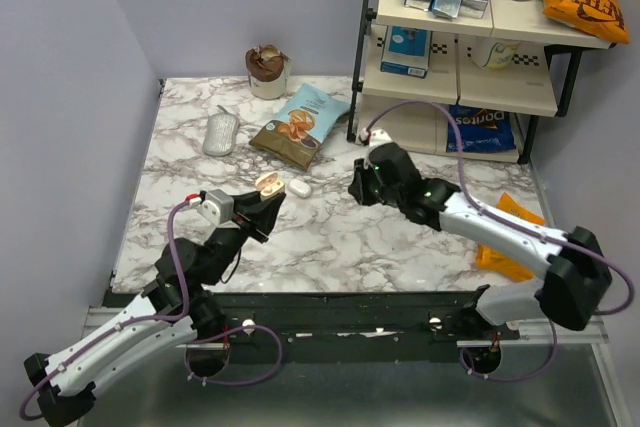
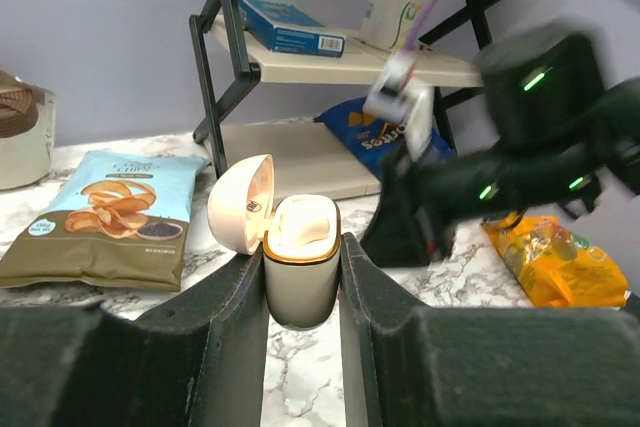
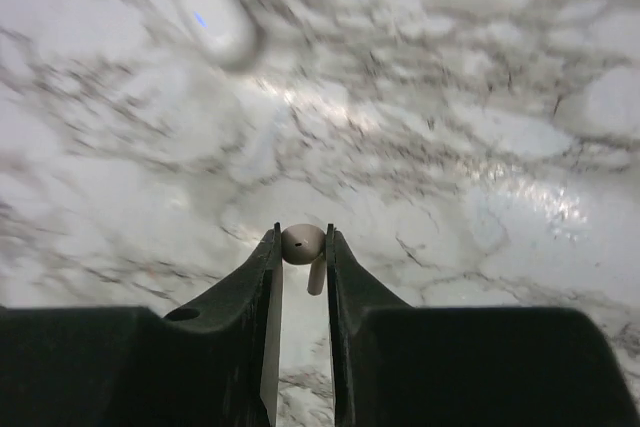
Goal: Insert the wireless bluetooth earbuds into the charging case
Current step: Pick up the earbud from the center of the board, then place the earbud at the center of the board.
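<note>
My left gripper [image 1: 270, 197] is shut on the charging case [image 1: 268, 184] and holds it upright above the marble table. In the left wrist view the case [image 2: 300, 272] sits between the fingers, its hinged lid [image 2: 242, 204] swung open to the left, with a gold rim and a whitish rounded inside. My right gripper [image 1: 358, 187], to the right of the case, is shut on one earbud [image 3: 303, 244], a small whitish piece with its stem pointing down, held above the table. The right gripper also shows dark and blurred in the left wrist view [image 2: 400, 217]. I see no second earbud.
A small white oval piece [image 1: 299, 187] lies on the table between the grippers. A chip bag [image 1: 300, 127], a grey oval object [image 1: 221, 133] and a cup [image 1: 267, 72] lie behind. A black shelf rack [image 1: 365, 57] stands at the back right, with an orange bag [image 1: 505, 237] in front of it.
</note>
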